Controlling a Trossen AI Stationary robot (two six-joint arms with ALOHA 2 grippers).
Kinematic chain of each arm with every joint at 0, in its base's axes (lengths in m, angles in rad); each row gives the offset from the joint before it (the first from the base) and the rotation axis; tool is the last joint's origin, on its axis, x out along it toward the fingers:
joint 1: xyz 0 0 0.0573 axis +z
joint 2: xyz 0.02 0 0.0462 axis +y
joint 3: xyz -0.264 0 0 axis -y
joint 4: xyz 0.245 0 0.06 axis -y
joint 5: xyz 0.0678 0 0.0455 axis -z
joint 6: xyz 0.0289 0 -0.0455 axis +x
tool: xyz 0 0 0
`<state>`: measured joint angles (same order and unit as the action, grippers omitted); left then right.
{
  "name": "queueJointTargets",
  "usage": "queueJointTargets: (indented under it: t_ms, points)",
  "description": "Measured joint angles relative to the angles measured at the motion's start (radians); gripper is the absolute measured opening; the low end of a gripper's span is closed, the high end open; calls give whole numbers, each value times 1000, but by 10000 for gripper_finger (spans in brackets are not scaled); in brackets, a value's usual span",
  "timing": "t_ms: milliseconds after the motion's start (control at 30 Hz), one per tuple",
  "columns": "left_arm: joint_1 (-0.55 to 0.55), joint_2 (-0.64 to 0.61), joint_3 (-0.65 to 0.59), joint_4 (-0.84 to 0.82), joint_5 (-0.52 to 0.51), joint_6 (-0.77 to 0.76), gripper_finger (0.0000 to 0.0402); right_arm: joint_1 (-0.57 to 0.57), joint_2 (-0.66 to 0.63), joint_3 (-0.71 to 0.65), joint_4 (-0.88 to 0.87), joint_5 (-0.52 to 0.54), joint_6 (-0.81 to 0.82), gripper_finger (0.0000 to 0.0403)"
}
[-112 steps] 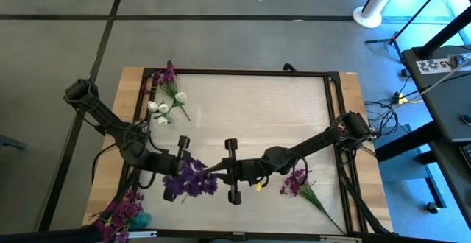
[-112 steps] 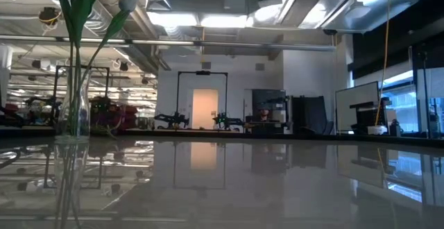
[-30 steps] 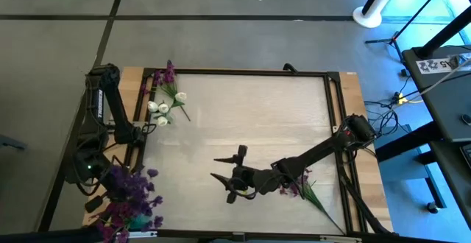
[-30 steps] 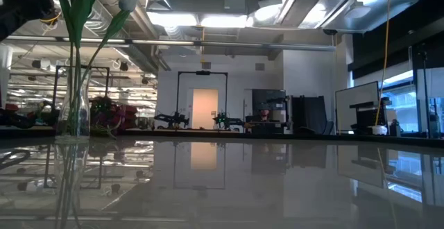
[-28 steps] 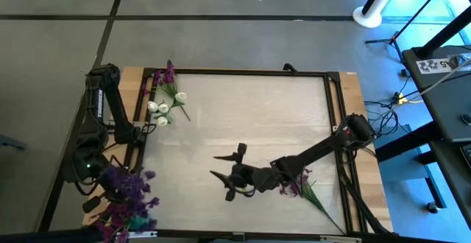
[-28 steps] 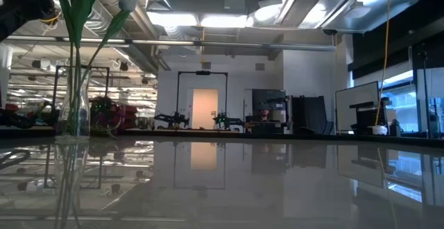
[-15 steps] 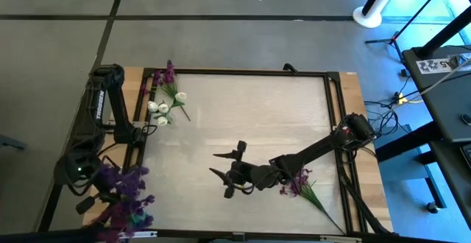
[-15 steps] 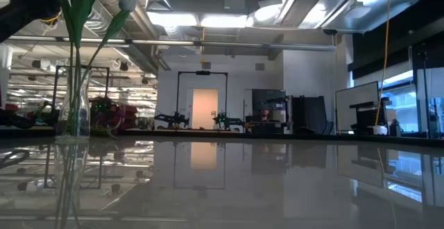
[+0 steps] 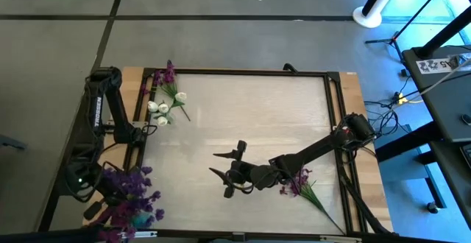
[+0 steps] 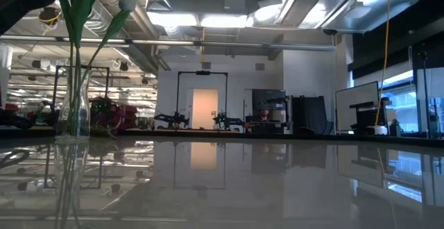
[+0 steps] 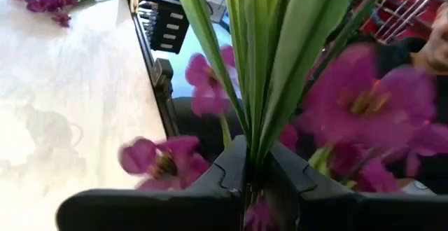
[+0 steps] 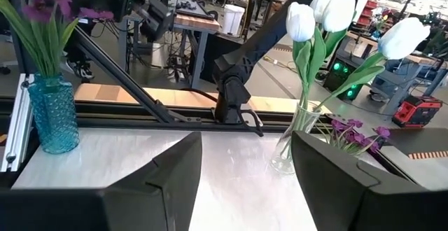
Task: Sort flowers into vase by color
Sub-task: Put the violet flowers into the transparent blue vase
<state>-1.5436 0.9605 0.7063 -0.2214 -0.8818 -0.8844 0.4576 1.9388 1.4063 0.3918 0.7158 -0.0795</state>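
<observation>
My left gripper hangs over the table's near left corner, shut on a bunch of purple flowers with green stems. Just beside it stands a blue vase that holds more purple flowers. A clear vase with white flowers stands on its base at the far left. One purple sprig lies next to it. Another purple sprig lies flat near the right edge. My right gripper is open above the table's middle, with nothing between its fingers. My left gripper pinches several green stems of the purple bunch together between its two fingers. The stems run out past the fingertips, with purple blossoms spread around them. The bunch is lifted clear of the table.
A dark metal frame runs around the light tabletop. The wooden table edge shows outside it. In the low view the clear vase stands at the left, with bare glossy table across the rest.
My left arm has swung well over toward the near left corner with the purple bunch, which stays lifted clear of the table.
</observation>
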Motion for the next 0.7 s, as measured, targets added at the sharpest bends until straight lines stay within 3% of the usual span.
queueJointTargets:
  t_ms: [267, 700]
  points:
    - [-6, 36, 0, -1, -36, -41, 25, 0, 0, 0, 0, 0, 0, 218]
    - [-38, 35, -29, -27, -232, -14, 25, 0, 0, 0, -6, 0, 0, 218]
